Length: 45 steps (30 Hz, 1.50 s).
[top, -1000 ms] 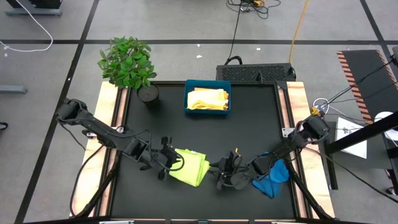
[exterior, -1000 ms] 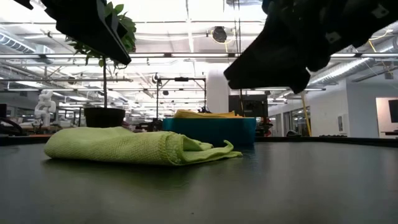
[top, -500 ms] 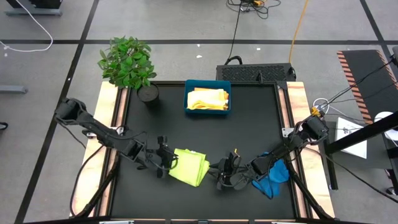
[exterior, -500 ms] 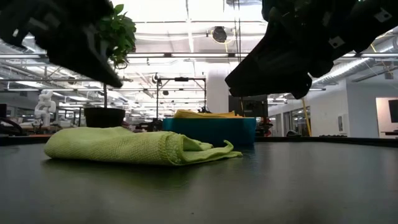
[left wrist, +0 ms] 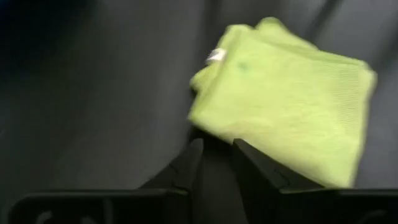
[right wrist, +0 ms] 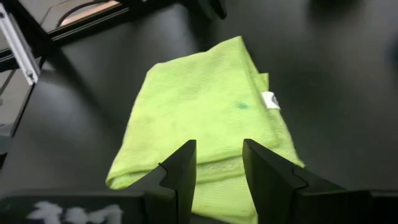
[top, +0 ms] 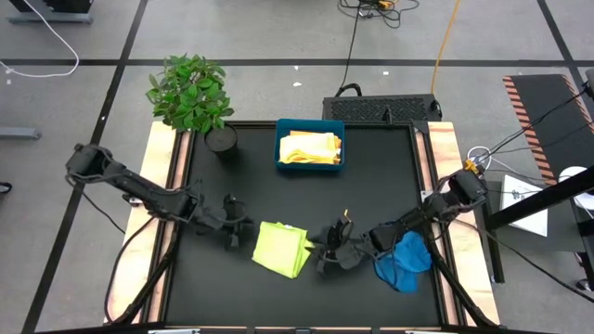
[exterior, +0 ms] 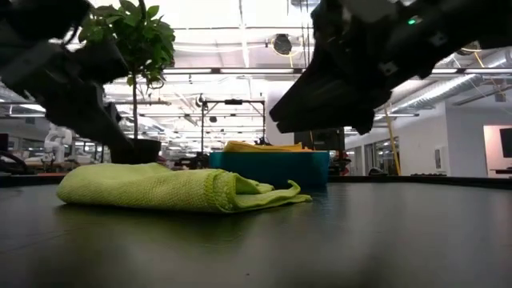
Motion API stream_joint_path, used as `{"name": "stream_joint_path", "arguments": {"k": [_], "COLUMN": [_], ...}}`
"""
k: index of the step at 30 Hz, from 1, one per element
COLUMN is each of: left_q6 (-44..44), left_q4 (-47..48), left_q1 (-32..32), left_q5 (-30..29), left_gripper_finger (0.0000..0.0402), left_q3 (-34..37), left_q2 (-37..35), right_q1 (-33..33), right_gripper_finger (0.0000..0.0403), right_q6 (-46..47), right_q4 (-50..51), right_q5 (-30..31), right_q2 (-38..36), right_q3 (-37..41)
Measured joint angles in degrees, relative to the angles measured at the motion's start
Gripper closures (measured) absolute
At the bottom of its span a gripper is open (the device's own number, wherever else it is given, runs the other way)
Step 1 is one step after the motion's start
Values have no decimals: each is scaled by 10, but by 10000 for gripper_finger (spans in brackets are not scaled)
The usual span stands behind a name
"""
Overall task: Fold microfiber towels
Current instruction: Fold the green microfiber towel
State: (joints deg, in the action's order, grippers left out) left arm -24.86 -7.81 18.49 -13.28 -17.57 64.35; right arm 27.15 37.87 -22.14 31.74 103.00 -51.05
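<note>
High view: the lime towel (top: 282, 248) lies folded on the table (top: 371, 186), between the two grippers. The left gripper (top: 243, 234) sits just beside the towel's left edge, fingers (left wrist: 186, 169) slightly apart, holding nothing. The right gripper (top: 325, 255) sits just beside its right edge, fingers (right wrist: 180, 171) apart, empty. The blue towel (top: 403, 263) lies crumpled under the right arm. Yellow towels (top: 310, 147) fill the tray (top: 310, 168).

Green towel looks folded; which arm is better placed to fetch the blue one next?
Right, probably. The blue towel lies crumpled at the table's right edge, just beside the right arm, whose open gripper hovers between it and the green towel. The left gripper is open on the green towel's far side.
</note>
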Motion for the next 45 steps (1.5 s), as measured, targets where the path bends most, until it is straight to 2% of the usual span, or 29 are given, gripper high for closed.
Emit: {"name": "stream_joint_path", "arguments": {"k": [7,13,25,36,45], "left_q6": [-27,-27,-21,-12,-12], "left_q4": [-25,-84,-197,-201,-244], "left_q1": [-57,-89,-115,-115,-115], "left_q5": [26,86,139,160,164], "left_gripper_finger": [231,194,190,190,190], "left_q3": [14,14,13,13,13], "left_q2": [23,66,161,164,163], "right_q1": [-22,-24,-24,-24,-24], "right_gripper_finger": [278,278,278,278,278], "right_q6": [-11,-15,-15,-15,-11], "right_q4": [-3,-3,-3,-2,-3], "right_q5": [-20,-20,-20,-19,-18], "right_q2": [0,0,0,0,0], "right_q3": [0,0,0,0,10]}}
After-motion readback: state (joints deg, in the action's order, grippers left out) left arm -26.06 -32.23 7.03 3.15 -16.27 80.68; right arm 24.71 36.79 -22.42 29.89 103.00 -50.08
